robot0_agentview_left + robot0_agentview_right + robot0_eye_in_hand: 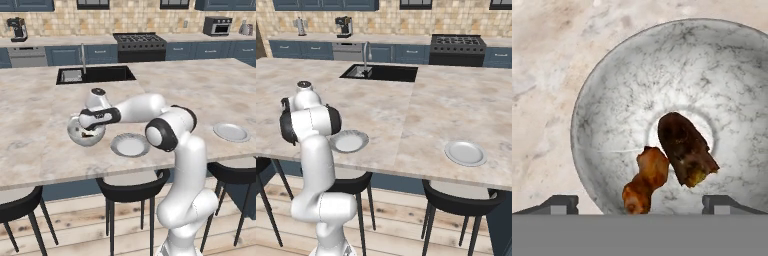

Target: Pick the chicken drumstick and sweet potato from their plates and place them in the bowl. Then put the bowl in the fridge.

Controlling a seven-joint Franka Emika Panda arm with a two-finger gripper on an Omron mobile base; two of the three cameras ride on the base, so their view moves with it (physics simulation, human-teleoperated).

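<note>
The white, grey-mottled bowl (pixel 612 90) sits on the island counter, left of the arm in the left base view (pixel 76 134). In it lie the orange-brown chicken drumstick (pixel 646 179) and the dark sweet potato (pixel 684 147), touching each other. My gripper (pixel 90 129) hangs just over the bowl and is open (pixel 640 202), its fingertips (pixel 559 202) spread wide with nothing held between them. Both pale plates are bare: one right of the bowl (pixel 130 145) (pixel 348 141), one further right (pixel 231 132) (pixel 465 152). The fridge is out of view.
The marble island counter (pixel 40 115) has a sink with a faucet (pixel 95 75) at its far side. Black stools (pixel 132 187) stand along its near edge. A stove (pixel 140 42) and dark blue cabinets line the back wall.
</note>
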